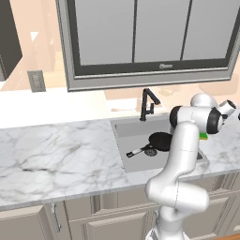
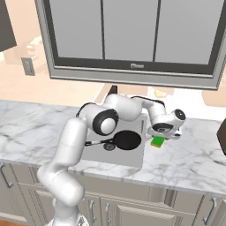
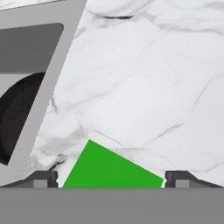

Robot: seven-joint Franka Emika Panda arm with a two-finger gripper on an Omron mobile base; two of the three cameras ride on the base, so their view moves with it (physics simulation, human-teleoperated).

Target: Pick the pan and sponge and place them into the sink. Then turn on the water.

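Green sponge (image 3: 111,168) lies on marble counter (image 3: 144,87) between the gripper's (image 3: 111,178) wide-open, empty jaws; pan (image 2: 126,140) sits in sink (image 2: 137,159).

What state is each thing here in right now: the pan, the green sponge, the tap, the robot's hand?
Pan: lying in the sink.
Sponge: on the counter, right of the sink, not gripped.
Faucet: off, no water running.
End effector: open, fingertips either side of the sponge.

Veined marble countertop (image 1: 56,150); matt black pan (image 1: 160,141).
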